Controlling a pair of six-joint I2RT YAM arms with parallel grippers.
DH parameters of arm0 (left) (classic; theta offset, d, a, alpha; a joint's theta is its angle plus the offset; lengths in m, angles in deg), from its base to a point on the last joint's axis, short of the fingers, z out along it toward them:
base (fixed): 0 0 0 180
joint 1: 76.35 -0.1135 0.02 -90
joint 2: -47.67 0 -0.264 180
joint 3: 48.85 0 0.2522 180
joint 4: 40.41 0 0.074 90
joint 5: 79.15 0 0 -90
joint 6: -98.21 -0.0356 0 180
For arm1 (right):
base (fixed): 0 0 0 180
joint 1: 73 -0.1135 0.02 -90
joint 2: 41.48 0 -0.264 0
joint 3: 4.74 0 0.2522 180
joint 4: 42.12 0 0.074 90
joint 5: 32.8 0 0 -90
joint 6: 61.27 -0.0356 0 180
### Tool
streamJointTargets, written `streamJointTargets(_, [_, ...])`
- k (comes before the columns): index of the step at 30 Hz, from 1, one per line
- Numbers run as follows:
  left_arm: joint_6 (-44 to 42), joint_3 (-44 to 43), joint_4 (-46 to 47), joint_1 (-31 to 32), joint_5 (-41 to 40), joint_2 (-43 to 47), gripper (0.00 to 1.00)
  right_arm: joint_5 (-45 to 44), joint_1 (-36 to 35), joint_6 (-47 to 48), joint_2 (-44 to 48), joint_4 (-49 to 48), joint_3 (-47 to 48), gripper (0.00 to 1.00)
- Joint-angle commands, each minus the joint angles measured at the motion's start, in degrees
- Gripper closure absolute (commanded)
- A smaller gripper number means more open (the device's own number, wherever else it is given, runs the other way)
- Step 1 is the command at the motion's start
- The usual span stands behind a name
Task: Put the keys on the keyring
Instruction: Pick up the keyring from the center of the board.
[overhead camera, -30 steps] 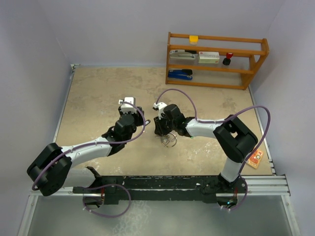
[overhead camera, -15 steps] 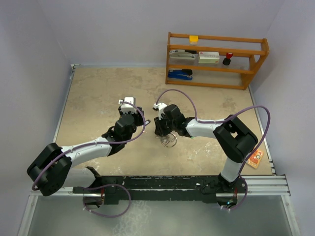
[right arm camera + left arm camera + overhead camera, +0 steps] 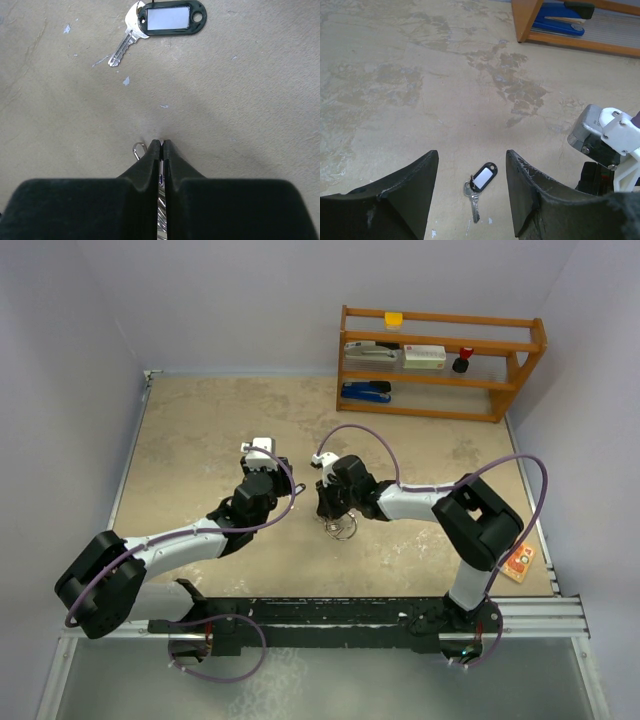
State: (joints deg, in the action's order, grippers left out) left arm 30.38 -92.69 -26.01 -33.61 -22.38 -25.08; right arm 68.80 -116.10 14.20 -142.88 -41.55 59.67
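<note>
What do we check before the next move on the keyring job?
1. Right gripper shut on ring: ok, silver wire shows between the closed fingers.
2. Left gripper open: ok.
3. Key reachable: ok. It lies flat on the table below the left fingers, with a black tag attached.
4. Ring's split faces the key: cannot tell, too small.
5. Arms apart: ok, though the right wrist sits close beside the left gripper.
6. Other keys located: cannot tell, only one shows.
</note>
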Motion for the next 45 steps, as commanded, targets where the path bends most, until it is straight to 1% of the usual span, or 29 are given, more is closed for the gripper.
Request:
streamJointTargets(1, [1.0,-0.3,2.2,-0.6,-0.1,-0.2,0.46,-0.1,-0.2,0.6,0.8,0.7,0.6,0.99])
streamJointTargets(3, [0.4,-0.1,3.0,-0.6,0.6,-0.6,0.49,-0.2,-0.2,-0.2,2.8,0.5,0.7,1.0])
streamJointTargets(7, [-0.9,0.4,6.6,-0.8,5.2,-1.7,0.5,-5.9,-0.2,-0.8,7.6,-2.0,0.8,1.0])
streamJointTargets(12, [-1.3,1.1,11.9,-0.9,11.5,-3.0,0.45,-12.1,0.3,-3.1,11.8,-4.4,0.6,1.0])
streamJointTargets(14, [-0.9,1.8,14.0,-0.9,12.9,-3.4,0.43,-14.4,0.4,-4.6,13.3,-5.0,0.1,1.0])
streamJointTargets(22, [-0.9,4.2,23.2,-0.9,15.4,-5.0,0.4,-22.3,0.4,-13.3,16.4,-4.0,-1.0,1.0])
streamJointTargets(27, [-1.1,5.9,31.5,-0.8,18.0,-7.5,0.4,-27.5,0.4,-22.0,18.0,-4.3,-2.1,1.0])
streamJointTargets(31, [-4.6,6.5,35.9,1.0,18.0,-9.5,0.4,-31.1,0.4,-27.2,18.6,-4.5,-2.1,1.0])
streamJointTargets(33, [-7.7,6.2,37.2,3.0,17.2,-10.5,0.39,-33.6,0.5,-29.3,18.6,-3.4,-1.2,1.0])
streamJointTargets(37, [-14.9,3.8,37.0,8.1,14.2,-13.1,0.39,-35.0,0.4,-32.2,19.1,-3.4,-0.9,1.0])
streamJointTargets(39, [-15.6,3.2,37.4,9.1,14.1,-14.3,0.39,-35.1,0.5,-33.0,19.3,-3.5,-1.0,1.0])
streamJointTargets(45, [-15.9,4.2,40.1,9.2,14.5,-15.8,0.38,-34.9,0.4,-34.1,20.7,-3.0,-1.3,1.0])
